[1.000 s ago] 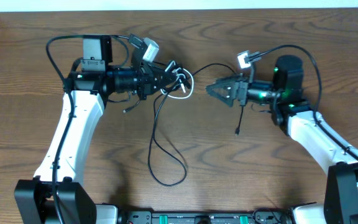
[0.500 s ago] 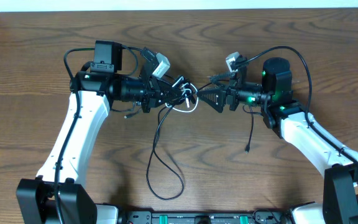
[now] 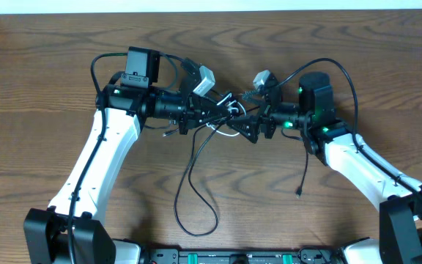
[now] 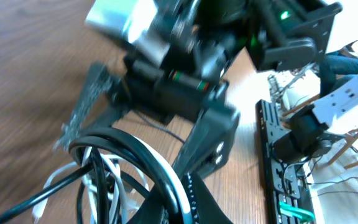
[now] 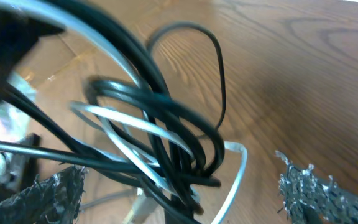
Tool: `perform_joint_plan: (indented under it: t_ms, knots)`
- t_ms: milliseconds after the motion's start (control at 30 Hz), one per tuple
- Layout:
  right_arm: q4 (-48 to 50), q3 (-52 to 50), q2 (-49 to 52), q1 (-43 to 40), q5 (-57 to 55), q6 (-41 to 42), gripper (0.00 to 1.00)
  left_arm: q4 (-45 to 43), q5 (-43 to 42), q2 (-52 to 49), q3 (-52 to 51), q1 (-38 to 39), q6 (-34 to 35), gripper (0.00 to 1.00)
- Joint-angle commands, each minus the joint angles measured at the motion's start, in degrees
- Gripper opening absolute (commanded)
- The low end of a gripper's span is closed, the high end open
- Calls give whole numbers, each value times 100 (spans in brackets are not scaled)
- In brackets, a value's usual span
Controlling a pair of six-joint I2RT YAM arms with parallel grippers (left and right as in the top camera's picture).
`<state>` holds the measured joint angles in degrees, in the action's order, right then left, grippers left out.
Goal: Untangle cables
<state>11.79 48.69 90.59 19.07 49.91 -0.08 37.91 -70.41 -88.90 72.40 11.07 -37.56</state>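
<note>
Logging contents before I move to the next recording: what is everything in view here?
black cable: one, black, knotted between the end effectors, long loop trailing toward the near edge.
white cable: one, white, wound into the knot.
table: one, brown wood, under everything.
left end effector: one, black, shut on black cable at the knot.
right end effector: one, black, open, fingers either side of the knot.
left arm, right arm: two, white and black, reaching in from either side.
</note>
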Motion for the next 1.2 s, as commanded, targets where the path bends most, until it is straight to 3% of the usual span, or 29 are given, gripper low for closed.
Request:
perform_joint_plan:
  t_ms: [0,100,133,200,267,300,567,733,767,800,867,1033,1067,1100,1133,1167]
  knots:
    - [-103,28,50,164,-304,-389,95,-138,-566,-13,13,15,-144,8]
    - [-107,28,52,170,-304,-389,88,-133,-570,-13,13,15,-142,8]
    - [-90,28,52,170,-306,-391,81,-133,-573,-13,13,15,-142,8]
    - [-90,28,52,170,-304,-391,57,-131,-570,-13,13,15,-142,7]
    - [-94,28,52,170,-302,-389,10,-131,-570,-13,13,15,-142,8]
    - [-92,28,52,170,-302,-389,1,-131,-570,-13,13,15,-142,7]
    - [-90,28,50,136,-302,-385,1,-107,-177,-13,13,15,-120,8]
    - [-90,28,48,-37,-275,-315,1,210,1172,-13,13,15,-118,8]
    - [-81,28,48,-111,-179,-319,1,389,1751,-13,13,15,-114,11]
    - [-52,28,48,-151,-114,-317,1,485,2011,-13,13,15,-111,22]
    - [70,28,48,-256,175,-319,1,686,2490,-13,13,15,-94,30]
    - [529,28,46,-433,918,-308,1,848,2761,-13,13,15,-96,31]
    - [616,28,46,-452,964,-221,1,833,2763,-13,13,15,-98,47]
    - [697,28,44,-476,968,-153,1,828,2763,-13,13,15,-98,58]
    - [754,28,44,-481,968,-118,1,828,2767,-13,13,15,-98,62]
    - [798,28,37,-490,981,-125,1,831,2767,-13,13,15,-98,75]
